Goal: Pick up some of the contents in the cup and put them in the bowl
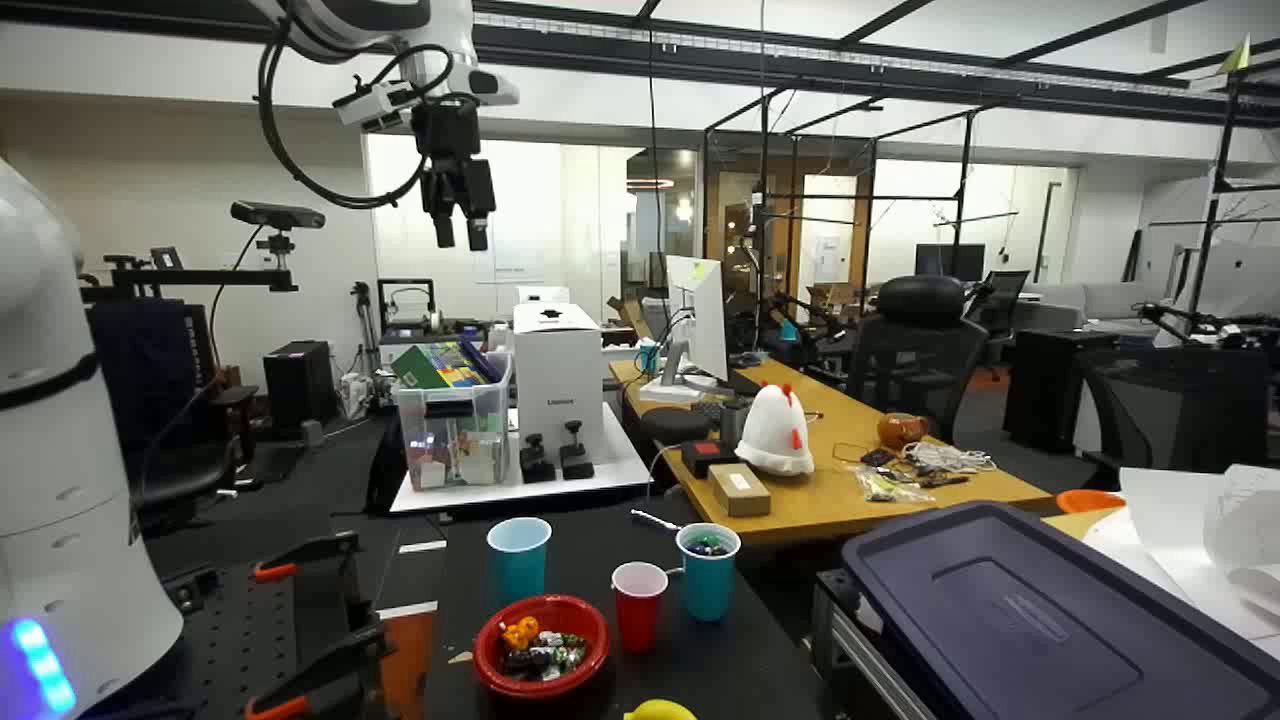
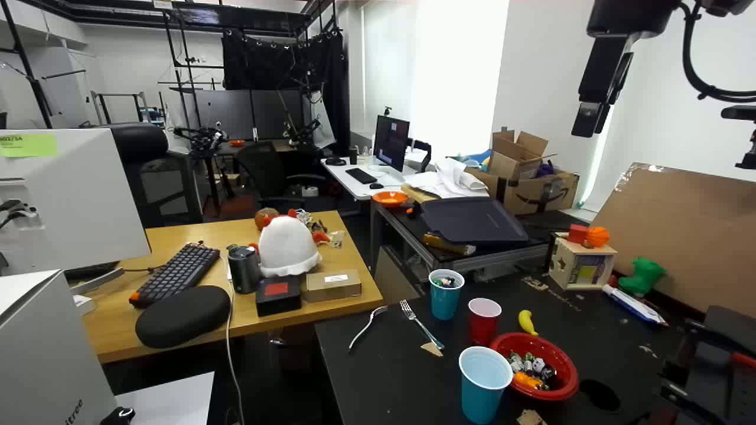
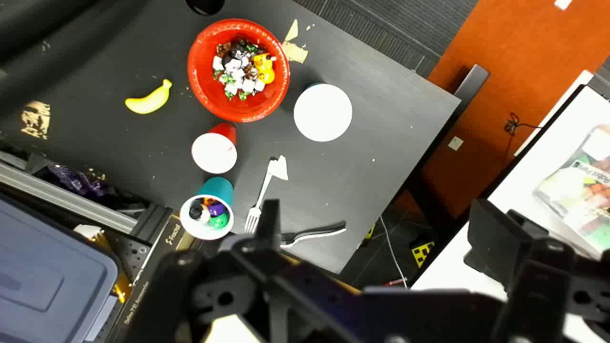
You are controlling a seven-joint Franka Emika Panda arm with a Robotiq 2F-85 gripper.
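The teal-blue cup (image 1: 708,588) stands upright on the black table in both exterior views (image 2: 443,304), with small colourful pieces (image 3: 209,215) inside. The wrist view also shows this cup (image 3: 220,188), left of the gripper fingers. The wide red bowl (image 1: 540,688) shows in both exterior views (image 2: 570,379) and at the top of the wrist view (image 3: 268,99). It holds silvery, dark, green and orange-yellow bits. My gripper (image 1: 462,236) is high above the table, pointing down, open and empty; its fingers are wide apart in the wrist view (image 3: 374,214).
A red cup (image 1: 638,610) stands between teal cup and bowl. A larger light-blue cup (image 2: 483,386) stands beside the bowl. Two forks (image 2: 422,326) (image 2: 367,328) lie near the table edge. A yellow banana (image 3: 150,98) lies past the bowl. A purple lid (image 1: 1040,610) is beyond the table.
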